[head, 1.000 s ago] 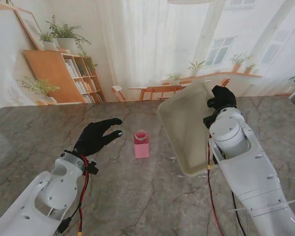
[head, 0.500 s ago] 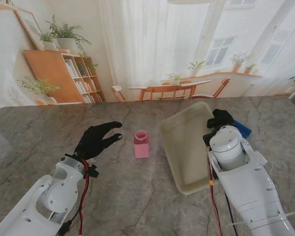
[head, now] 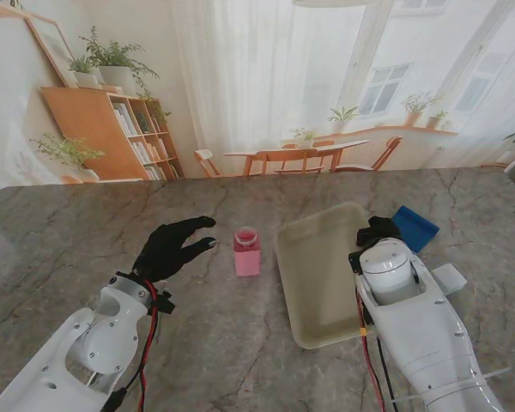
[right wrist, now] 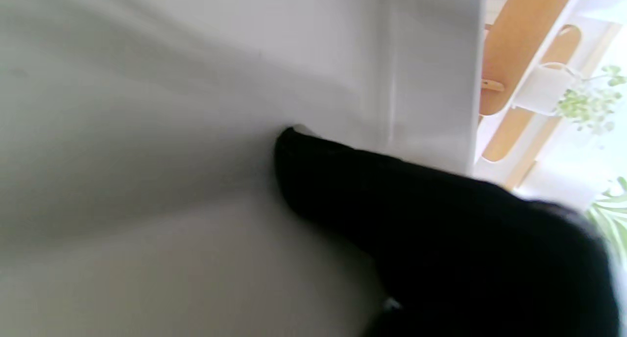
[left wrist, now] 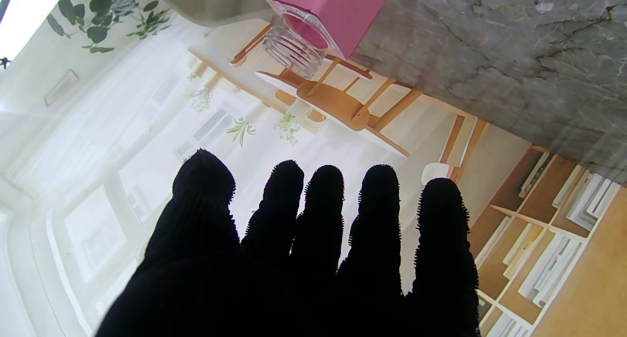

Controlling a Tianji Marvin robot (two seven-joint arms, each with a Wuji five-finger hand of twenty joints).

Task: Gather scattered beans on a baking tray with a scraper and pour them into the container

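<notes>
The cream baking tray (head: pixel 318 275) lies nearly flat on the marble table, right of centre. My right hand (head: pixel 378 231) grips its right rim; in the right wrist view a black finger (right wrist: pixel 352 180) presses on the tray's inside (right wrist: pixel 147 107). A pink container (head: pixel 246 251) with a clear open neck stands just left of the tray, also seen in the left wrist view as the container (left wrist: pixel 333 13). My left hand (head: pixel 173 246) hovers open to the left of the container, fingers (left wrist: pixel 323 209) spread and holding nothing. A blue scraper (head: pixel 415 227) lies right of my right hand. No beans can be made out.
A small white flat piece (head: pixel 449 278) lies on the table right of my right forearm. The marble table top (head: pixel 240 343) stretches nearer to me and to the left. The far table edge runs behind the tray.
My right hand has lowered the tray from a steep upright tilt down to nearly flat on the table. The blue scraper has come into view. The left hand has barely moved.
</notes>
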